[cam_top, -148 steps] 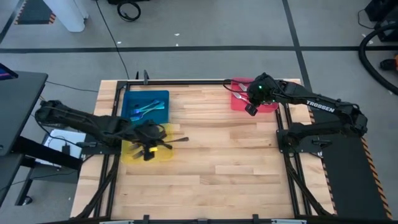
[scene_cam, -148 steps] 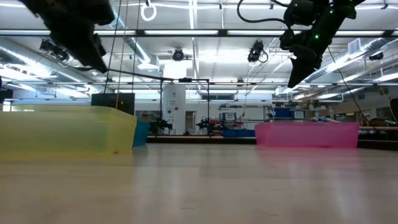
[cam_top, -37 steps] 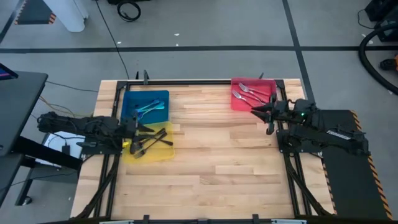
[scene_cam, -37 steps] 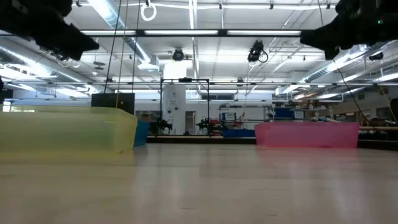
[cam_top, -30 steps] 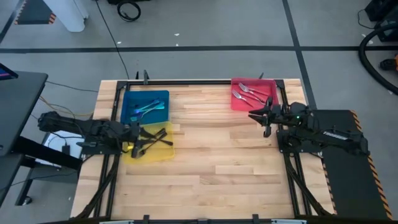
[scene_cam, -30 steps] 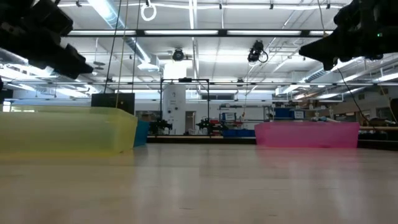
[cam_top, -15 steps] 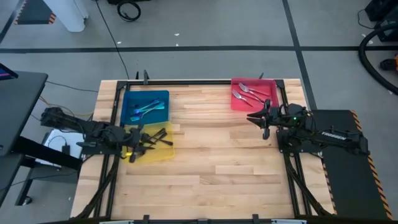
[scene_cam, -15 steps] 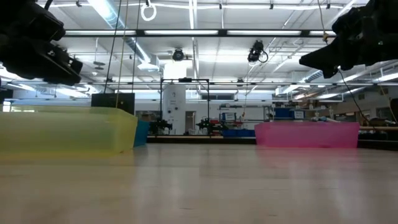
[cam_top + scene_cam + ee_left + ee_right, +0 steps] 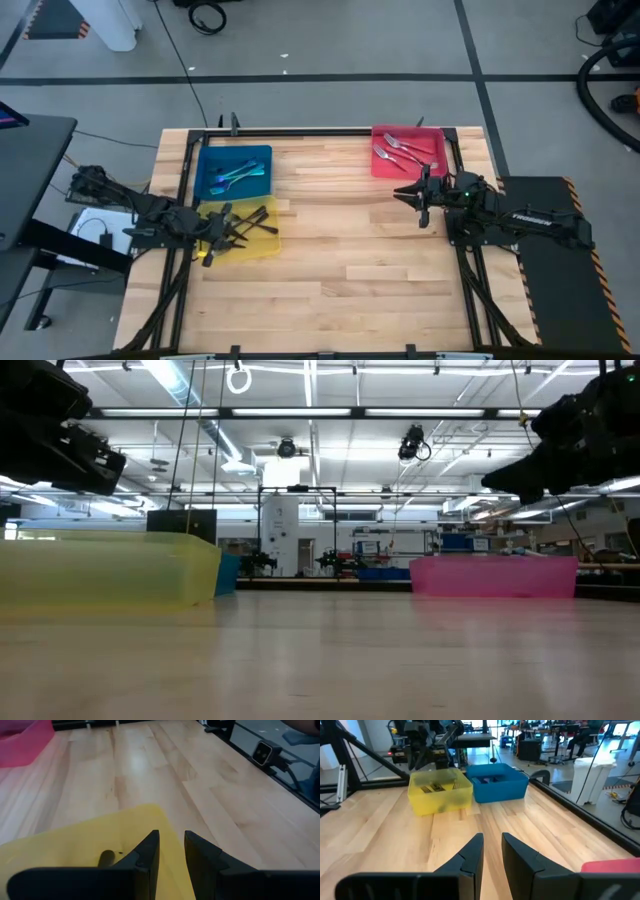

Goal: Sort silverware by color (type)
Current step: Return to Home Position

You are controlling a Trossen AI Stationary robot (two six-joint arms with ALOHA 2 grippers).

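The forks lie sorted in three trays. Teal forks (image 9: pixel 235 175) are in the blue tray (image 9: pixel 258 155), dark forks (image 9: pixel 248 222) in the yellow tray (image 9: pixel 262 245), and silver forks (image 9: pixel 402 150) in the red tray (image 9: pixel 380 165). My left gripper (image 9: pixel 212 245) hovers over the yellow tray's left part, shut to a narrow slit and holding nothing (image 9: pixel 171 847). My right gripper (image 9: pixel 408 193) hangs above bare table just near of the red tray, also shut to a slit and holding nothing (image 9: pixel 492 847).
Wide bare wood (image 9: pixel 340 250) lies between the trays and toward the near edge. A black frame rail (image 9: pixel 460 240) runs along the right side, and another along the left (image 9: pixel 180 280). Both arms are folded back over their bases.
My left gripper has drawn back toward the table's left and near edges, over the yellow tray's left part. My right gripper has drawn back toward the table's near edge, away from the red tray. A dark fork has moved into the yellow tray.
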